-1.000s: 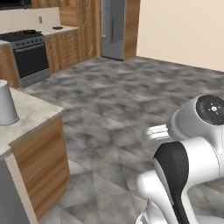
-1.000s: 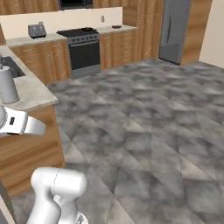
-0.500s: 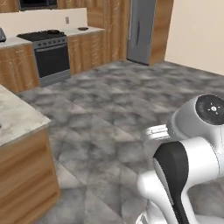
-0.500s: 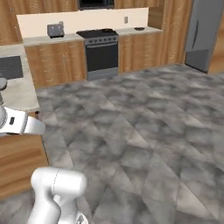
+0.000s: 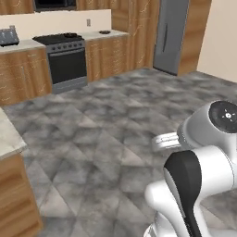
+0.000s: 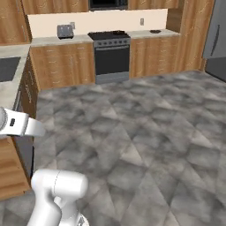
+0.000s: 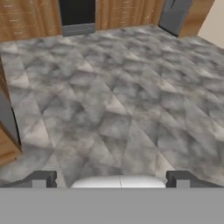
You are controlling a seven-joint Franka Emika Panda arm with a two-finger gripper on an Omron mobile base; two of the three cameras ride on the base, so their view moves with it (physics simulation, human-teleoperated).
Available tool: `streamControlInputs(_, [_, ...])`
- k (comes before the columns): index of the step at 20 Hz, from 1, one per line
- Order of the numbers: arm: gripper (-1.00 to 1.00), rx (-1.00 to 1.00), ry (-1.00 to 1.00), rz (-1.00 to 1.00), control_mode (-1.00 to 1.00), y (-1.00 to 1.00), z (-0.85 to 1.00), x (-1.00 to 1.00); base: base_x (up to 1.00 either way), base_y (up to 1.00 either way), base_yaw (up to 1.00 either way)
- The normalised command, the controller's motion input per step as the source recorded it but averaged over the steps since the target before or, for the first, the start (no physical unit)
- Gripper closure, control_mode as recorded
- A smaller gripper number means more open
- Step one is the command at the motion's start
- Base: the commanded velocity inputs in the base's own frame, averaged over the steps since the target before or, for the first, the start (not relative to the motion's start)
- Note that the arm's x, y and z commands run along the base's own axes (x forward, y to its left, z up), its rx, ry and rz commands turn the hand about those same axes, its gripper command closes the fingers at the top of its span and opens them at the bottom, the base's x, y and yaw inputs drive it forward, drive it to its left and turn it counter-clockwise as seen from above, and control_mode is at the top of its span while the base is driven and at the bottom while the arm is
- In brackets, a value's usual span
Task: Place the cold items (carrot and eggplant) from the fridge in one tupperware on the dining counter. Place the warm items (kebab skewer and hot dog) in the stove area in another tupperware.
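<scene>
Transit posture: you see the arm (image 5: 199,180) folded close over the base, which keeps its weight central and its reach clear of cabinet fronts while the base crosses open floor (image 5: 115,125). The pincer (image 7: 111,177) points forward and down at the grey tiles, its two dark fingertips (image 7: 41,178) standing wide apart with nothing between them; an empty, spread pincer suits an approach, since no grasp is due until a target is within reach.

The stove (image 5: 65,58) stands against the far wall between wooden cabinets, with a toaster (image 6: 65,31) on the table (image 6: 48,40) to its left. The fridge (image 5: 170,34) stands tall at the far right of that wall. Treat these as the two source zones: warm items belong to the stove area, cold items to the fridge.

You cannot make out the carrot, eggplant, kebab skewer, hot dog or either tupperware at this range; a small dark dish-like shape (image 5: 105,32) on the table right of the stove is too small to identify. The fridge door appears shut, so judge the cold items to be inside it, and no placement appears to have been made
</scene>
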Motion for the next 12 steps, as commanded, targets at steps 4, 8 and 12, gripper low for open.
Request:
streamControlInputs(4, [-1.0,0.0,0.0,0.0,1.0,0.0,0.0,0.0,0.93,-0.55,0.23])
streamControlInputs(8, [-1.0,0.0,0.0,0.0,1.0,0.0,0.0,0.0,0.98,-0.52,0.22])
streamControlInputs(12, [-1.0,0.0,0.0,0.0,1.0,0.0,0.0,0.0,1.0,-0.52,0.24])
